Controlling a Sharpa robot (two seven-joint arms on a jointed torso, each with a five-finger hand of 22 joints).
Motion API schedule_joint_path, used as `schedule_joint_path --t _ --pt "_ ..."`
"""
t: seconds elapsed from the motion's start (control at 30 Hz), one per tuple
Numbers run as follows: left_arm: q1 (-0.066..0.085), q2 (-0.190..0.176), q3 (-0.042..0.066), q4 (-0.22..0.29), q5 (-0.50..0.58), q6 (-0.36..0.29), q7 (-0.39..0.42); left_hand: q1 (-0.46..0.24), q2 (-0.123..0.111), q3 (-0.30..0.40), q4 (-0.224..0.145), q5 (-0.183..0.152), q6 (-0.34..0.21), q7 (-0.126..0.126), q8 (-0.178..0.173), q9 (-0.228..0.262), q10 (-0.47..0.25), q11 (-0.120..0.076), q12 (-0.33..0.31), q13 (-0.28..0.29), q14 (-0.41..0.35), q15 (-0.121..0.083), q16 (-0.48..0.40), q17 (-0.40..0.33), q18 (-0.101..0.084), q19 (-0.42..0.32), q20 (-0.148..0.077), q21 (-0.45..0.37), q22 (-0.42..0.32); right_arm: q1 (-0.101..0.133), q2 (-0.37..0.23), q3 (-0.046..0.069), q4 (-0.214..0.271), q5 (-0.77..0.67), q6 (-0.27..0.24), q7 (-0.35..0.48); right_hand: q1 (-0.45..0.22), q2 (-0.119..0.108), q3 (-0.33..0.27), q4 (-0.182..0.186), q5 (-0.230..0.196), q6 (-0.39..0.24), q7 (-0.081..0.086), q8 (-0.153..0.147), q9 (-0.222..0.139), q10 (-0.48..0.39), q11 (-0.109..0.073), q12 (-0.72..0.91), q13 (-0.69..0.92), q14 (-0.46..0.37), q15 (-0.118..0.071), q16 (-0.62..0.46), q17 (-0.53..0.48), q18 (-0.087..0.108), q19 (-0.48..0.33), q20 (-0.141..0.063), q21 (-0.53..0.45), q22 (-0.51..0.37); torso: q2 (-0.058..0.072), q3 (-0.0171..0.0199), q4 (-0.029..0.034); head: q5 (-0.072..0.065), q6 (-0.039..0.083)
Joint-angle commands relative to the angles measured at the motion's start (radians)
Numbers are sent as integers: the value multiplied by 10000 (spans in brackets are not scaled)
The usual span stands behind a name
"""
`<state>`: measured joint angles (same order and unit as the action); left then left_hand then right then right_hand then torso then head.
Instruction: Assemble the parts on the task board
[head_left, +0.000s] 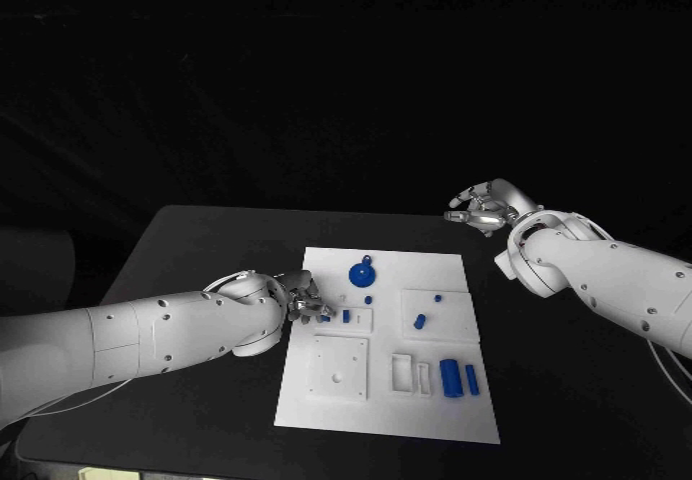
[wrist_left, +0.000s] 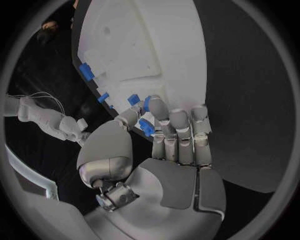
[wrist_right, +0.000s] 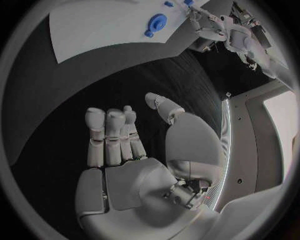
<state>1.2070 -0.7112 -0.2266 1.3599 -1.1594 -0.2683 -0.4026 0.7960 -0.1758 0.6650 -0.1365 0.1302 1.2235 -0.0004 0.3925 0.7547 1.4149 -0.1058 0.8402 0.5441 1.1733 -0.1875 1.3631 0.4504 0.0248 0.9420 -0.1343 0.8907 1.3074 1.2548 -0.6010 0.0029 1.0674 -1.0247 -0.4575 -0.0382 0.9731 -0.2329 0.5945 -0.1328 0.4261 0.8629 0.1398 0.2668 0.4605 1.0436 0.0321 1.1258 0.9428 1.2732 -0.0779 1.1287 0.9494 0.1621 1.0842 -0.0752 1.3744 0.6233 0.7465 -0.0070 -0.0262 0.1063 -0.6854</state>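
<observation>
Parts (head_left: 460, 377) in task board (head_left: 433, 425) recesses

Right hand (wrist_right: 134, 150) empty, fingers apart, over black table (wrist_right: 94, 95); task board (wrist_right: 106, 25) w/ round blue part (wrist_right: 156, 22) beyond.

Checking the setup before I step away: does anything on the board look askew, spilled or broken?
Nothing stands out. The task board lies flat, and the blue parts, such as the round blue part, sit on it.

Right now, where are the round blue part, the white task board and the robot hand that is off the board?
Round blue part (head_left: 364, 272): head view, middle of its disc.
Task board (head_left: 389, 415): head view, bare near edge.
Right robot hand (head_left: 482, 208): head view, middle of the hand.
</observation>
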Motion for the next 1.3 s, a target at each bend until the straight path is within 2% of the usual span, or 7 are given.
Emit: schedule_joint_path --t 0.03,0.1,0.13,0.23,0.7,1.03,1.3 --pt "-81 27 -51 15 155 290 -41 26 -141 22 133 -123 -40 17 -21 -14 30 57 52 -8 8 47 57 -15 -207 -1 -1302 -55 193 -7 -4 1 10 -44 16 80 -31 55 -63 -4 37 -20 64 -6 11 -60 -4 35 -12 77 -12 -28 12 997 5 -32 -12 11 3 0 -3 -5 -6" --pt "-81 30 -51 11 158 254 -33 -1 -311 52 333 -718 -40 10 7 -16 34 51 62 -5 10 39 73 -17 -204 5 -1315 -50 192 -10 -4 1 4 -44 24 76 -34 55 -65 -2 39 -20 64 -7 11 -61 -4 35 -13 77 -12 -28 13 997 5 -32 -13 12 3 0 -1 -10 -8" --pt "-81 30 -50 12 173 223 -27 -27 -402 54 426 -770 -43 10 16 -16 36 51 68 -2 12 37 80 -17 -206 5 -1316 -50 191 -11 -5 1 6 -44 27 74 -35 55 -65 -2 40 -20 64 -7 11 -61 -4 35 -13 77 -12 -28 13 997 5 -32 -13 12 0 -1 1 -10 -7" --pt "-81 24 -45 25 219 147 -9 -121 -550 32 635 -808 -47 12 42 -4 36 53 78 5 9 38 96 -15 -209 12 -1319 -41 191 -24 -6 1 6 -44 28 75 -38 57 -66 0 42 -19 64 -6 11 -61 -3 36 -14 77 -12 -28 14 997 5 -32 -13 13 4 -4 2 -18 3" --pt "-81 21 -34 41 257 64 -53 -391 -839 -13 1124 -818 -81 6 99 46 25 44 106 34 -8 29 137 -5 -197 5 -1334 -19 189 -54 3 1 -133 -44 -17 75 -59 51 -76 6 53 -21 66 -7 12 -66 -2 39 -17 73 -10 -31 18 997 1 -31 -16 19 3 -5 8 -34 41" --pt "-80 -3 -11 104 261 26 -38 -399 -869 -8 1176 -817 -90 5 105 52 19 44 106 36 -15 26 139 -6 -192 3 -1337 -14 190 -63 30 1 -222 -44 -10 67 -98 38 -96 9 130 -29 69 -10 11 -82 1 45 -28 62 -7 -38 30 997 -14 -24 -23 35 1 5 -7 -27 96" --pt "-79 -41 36 186 280 -1 -48 -368 -841 13 1206 -817 -89 1 117 62 22 41 113 42 -13 21 147 -4 -186 5 -1344 -6 192 -68 63 1 -312 -44 11 67 -105 44 -100 7 163 -25 68 -8 13 -85 0 50 -32 61 -8 -40 35 997 -17 -23 -24 42 -1 1 14 -41 110"
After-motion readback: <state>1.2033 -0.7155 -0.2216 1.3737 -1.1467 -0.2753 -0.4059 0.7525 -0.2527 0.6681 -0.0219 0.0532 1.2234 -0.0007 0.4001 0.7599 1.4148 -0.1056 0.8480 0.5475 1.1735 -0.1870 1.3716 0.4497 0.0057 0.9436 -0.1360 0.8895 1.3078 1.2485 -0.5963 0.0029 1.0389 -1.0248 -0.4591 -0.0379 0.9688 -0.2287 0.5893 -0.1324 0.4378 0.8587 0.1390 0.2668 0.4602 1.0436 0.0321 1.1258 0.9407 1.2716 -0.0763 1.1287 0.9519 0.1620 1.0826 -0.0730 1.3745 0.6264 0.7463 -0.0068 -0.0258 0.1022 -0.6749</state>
